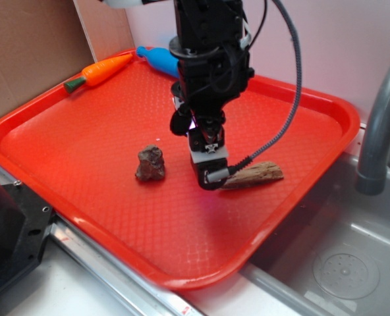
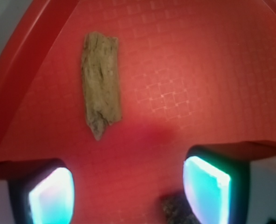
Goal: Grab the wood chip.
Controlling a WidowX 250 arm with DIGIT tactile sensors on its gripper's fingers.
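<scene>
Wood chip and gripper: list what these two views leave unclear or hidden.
- Wood chip: in the exterior view its near end is covered by the gripper, so contact cannot be judged there.
- Rock: in the wrist view cut off by the bottom edge and one finger.
- Blue object: exterior view, partly hidden behind the arm.
- Carrot: not in the wrist view.
</scene>
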